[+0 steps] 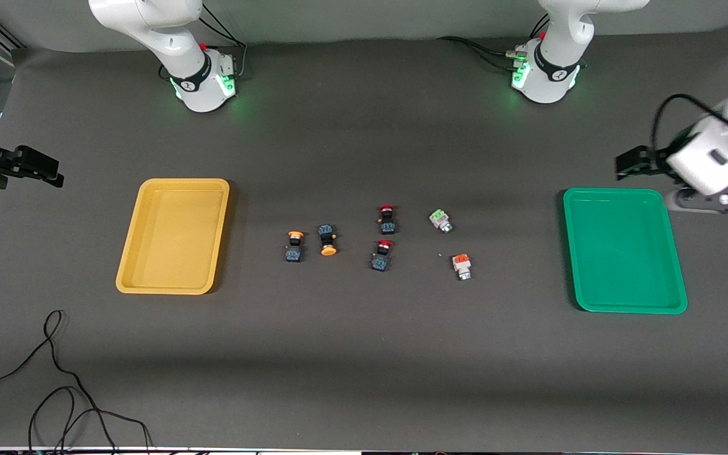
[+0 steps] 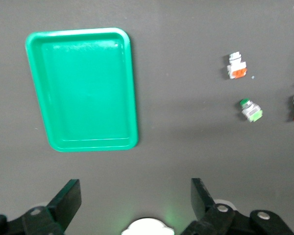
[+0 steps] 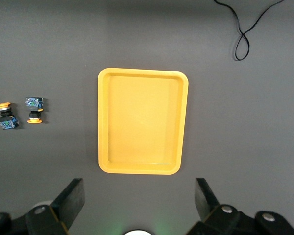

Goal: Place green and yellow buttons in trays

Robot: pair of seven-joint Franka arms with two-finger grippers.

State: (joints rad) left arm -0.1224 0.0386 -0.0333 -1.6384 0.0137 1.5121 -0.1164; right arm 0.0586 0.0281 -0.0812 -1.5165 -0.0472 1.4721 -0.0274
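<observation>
Nothing is in a tray yet, so your first pick decides the pace. Both tools stand wide and empty: the left tool (image 1: 630, 163) hangs over bare worktop (image 1: 364, 354) just off the green tray (image 1: 623, 249), and the right tool (image 1: 38, 167) hangs at the right arm's end of the worktop, off the yellow tray (image 1: 173, 235). Taking the front view as a clock face, the two yellow-capped buttons (image 1: 294, 246) (image 1: 327, 239) lie just short of centre toward nine o'clock, side by side but apart, between the yellow tray and the rest of the cluster. The green-capped button (image 1: 441, 220) lies toward three o'clock, the nearest task piece to the green tray. I would send the right tool to the yellow pair and the left tool to the green one; each button lies on its side, so close across the body, not the round cap, which would likely slip. Watch the neighbours: two red-capped buttons (image 1: 387, 218) (image 1: 382, 254) sit in the middle of the cluster, and an orange-capped white button (image 1: 462, 266) lies near the green one, at about five o'clock from it; leave all three. A loose black cable (image 1: 54, 354) curls at seven o'clock, well clear of both routes.
</observation>
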